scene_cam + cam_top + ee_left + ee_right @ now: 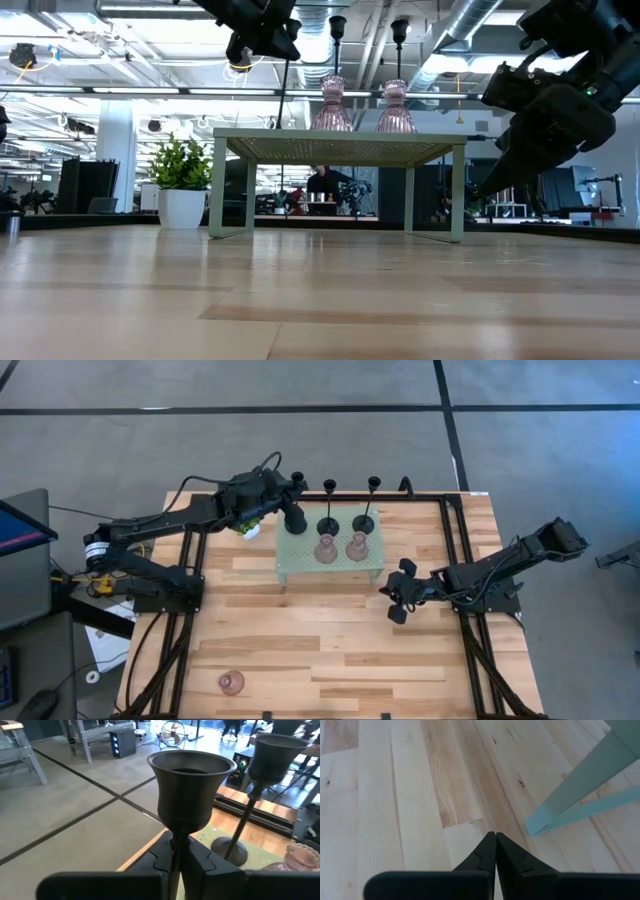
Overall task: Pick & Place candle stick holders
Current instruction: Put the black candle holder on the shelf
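My left gripper (288,495) is shut on a tall black candle stick holder (190,785) over the far left corner of the mint-green stand (300,565). Two more black holders (328,525) (363,523) stand on their round bases on the stand. Two pink glass holders (326,550) (357,547) sit in front of them. A third pink holder (231,682) lies on the table near the front left. My right gripper (395,597) is shut and empty above the table, to the right of the stand. My left gripper pinches the black holder's thin stem (175,845) between its two fingers, just below the top cup. The fingers come level from the table's left and lie across the stem. The holder stands nearly upright (283,90). Whether its base rests on the stand I cannot tell.
A small green potted plant (181,190) stands on the table left of the stand, partly under my left arm. Black frame rails (455,540) run along the table's sides. Bare wood lies between the stand and the near edge.
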Controlling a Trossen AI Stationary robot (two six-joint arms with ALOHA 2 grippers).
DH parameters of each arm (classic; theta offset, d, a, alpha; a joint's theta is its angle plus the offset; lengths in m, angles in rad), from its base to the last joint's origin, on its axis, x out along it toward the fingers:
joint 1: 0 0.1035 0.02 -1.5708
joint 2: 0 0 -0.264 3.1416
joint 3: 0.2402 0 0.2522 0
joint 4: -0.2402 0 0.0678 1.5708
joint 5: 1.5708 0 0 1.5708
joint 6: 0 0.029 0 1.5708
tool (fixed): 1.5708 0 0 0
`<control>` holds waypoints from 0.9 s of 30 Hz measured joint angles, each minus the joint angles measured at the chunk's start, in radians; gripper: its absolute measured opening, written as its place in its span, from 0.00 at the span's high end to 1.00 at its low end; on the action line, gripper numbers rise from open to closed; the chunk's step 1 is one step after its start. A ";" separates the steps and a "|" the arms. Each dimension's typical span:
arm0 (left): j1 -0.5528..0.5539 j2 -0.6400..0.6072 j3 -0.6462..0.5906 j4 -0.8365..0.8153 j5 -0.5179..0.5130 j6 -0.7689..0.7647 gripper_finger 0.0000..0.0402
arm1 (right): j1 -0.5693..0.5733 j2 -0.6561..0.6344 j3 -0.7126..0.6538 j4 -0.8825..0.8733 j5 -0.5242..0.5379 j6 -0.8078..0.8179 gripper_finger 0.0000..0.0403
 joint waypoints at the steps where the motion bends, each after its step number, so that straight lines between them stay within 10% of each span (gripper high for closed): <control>1: 0.000 0.000 0.000 0.001 0.005 0.000 0.96 | 0.000 0.000 0.000 0.000 0.000 0.000 1.00; 27: 0.000 0.024 0.001 0.011 0.031 -0.036 0.93 | 0.000 0.000 0.000 0.000 0.000 0.000 1.00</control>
